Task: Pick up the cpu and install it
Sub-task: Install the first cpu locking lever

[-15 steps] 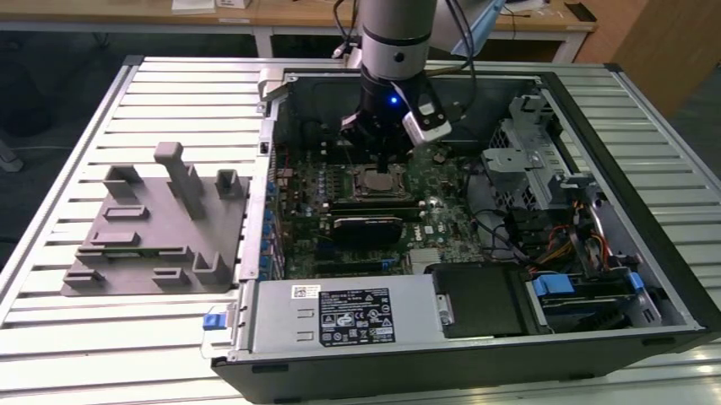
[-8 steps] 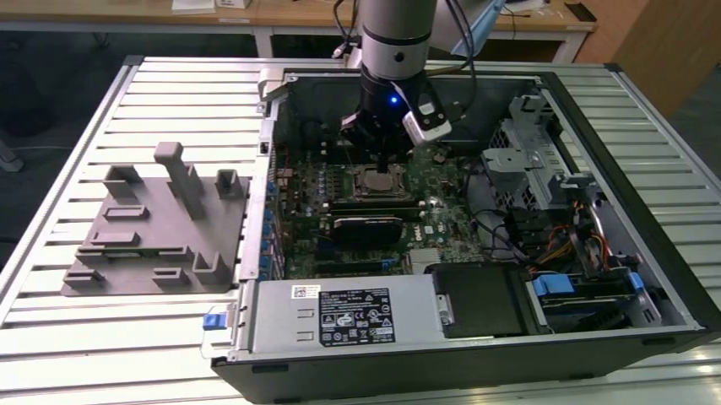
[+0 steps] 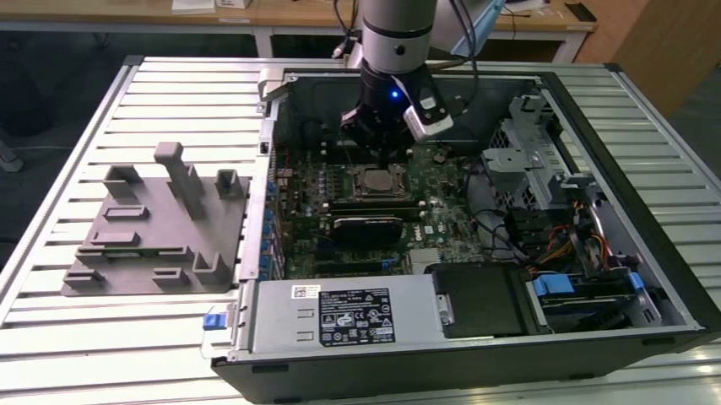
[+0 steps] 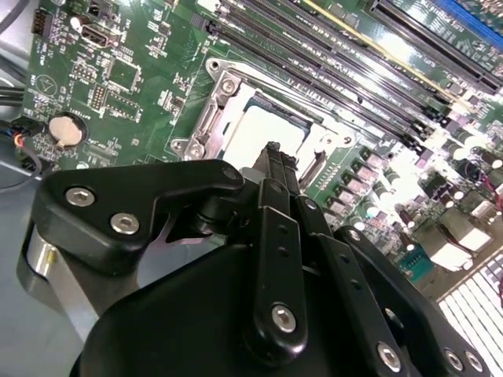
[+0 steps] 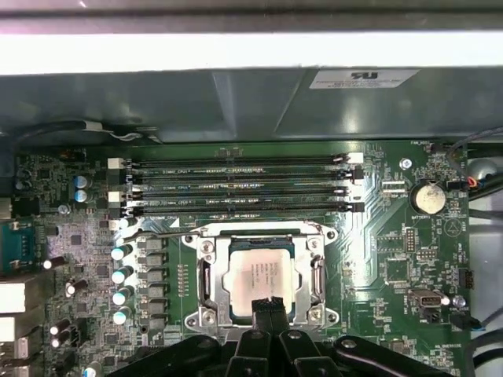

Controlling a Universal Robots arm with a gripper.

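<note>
**Cpu (image 5: 255, 271) seated in socket (image 5: 206, 279); gripper (image 5: 266, 305) closed over it**

In the first wrist view the cpu is seen lying flat inside the socket, silvery top up. The gripper is held over the cpu's edge, fingers pressed together with nothing gripped between them. Whether the cpu is touched cannot be told. Memory slots (image 5: 236, 184) are ranged beside the socket.

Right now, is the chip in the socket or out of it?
In. The cpu lies flat inside the socket, framed by metal on all sides, near the gripper.

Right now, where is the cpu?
In the first wrist view the cpu lies in the metal-framed socket on the motherboard, between the memory slots and the claw.
</note>
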